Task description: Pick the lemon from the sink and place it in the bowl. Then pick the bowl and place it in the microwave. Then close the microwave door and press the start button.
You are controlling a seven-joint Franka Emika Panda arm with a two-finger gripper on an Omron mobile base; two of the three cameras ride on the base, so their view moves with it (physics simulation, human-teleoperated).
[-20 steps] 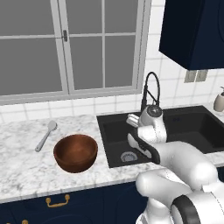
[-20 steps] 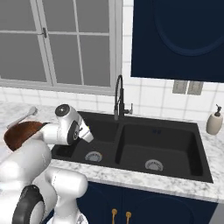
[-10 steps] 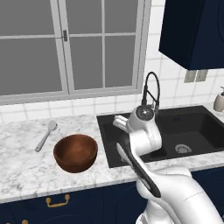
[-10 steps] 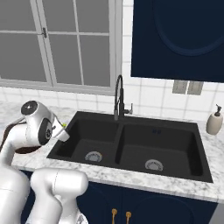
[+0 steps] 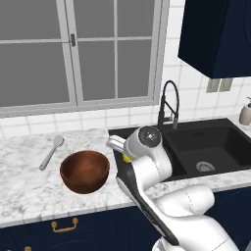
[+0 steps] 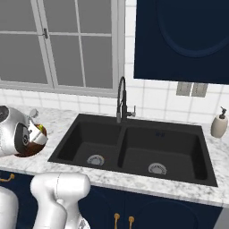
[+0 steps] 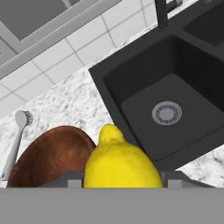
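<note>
My gripper [image 7: 124, 179] is shut on the yellow lemon [image 7: 120, 165], which bulges between the two fingertips. It hangs over the marble counter at the left edge of the black sink [image 7: 175, 94], beside the right rim of the reddish-brown wooden bowl [image 7: 50, 157]. From the left base camera the gripper [image 5: 122, 151] holds the lemon [image 5: 126, 158] just right of the bowl [image 5: 84, 170], above the sink [image 5: 206, 144] edge. From the right base camera the lemon [image 6: 40, 129] peeks out at the hand, over the bowl [image 6: 27, 151]. The microwave is out of view.
A grey spoon-like utensil [image 5: 51, 152] lies on the counter left of the bowl. The black arched faucet [image 5: 169, 104] stands behind the sink. A soap dispenser [image 6: 219, 125] sits at the far right. A dark blue wall cabinet [image 6: 181, 40] hangs above.
The arm has swung left from over the left basin to the sink's left edge, carrying the lemon toward the bowl.
</note>
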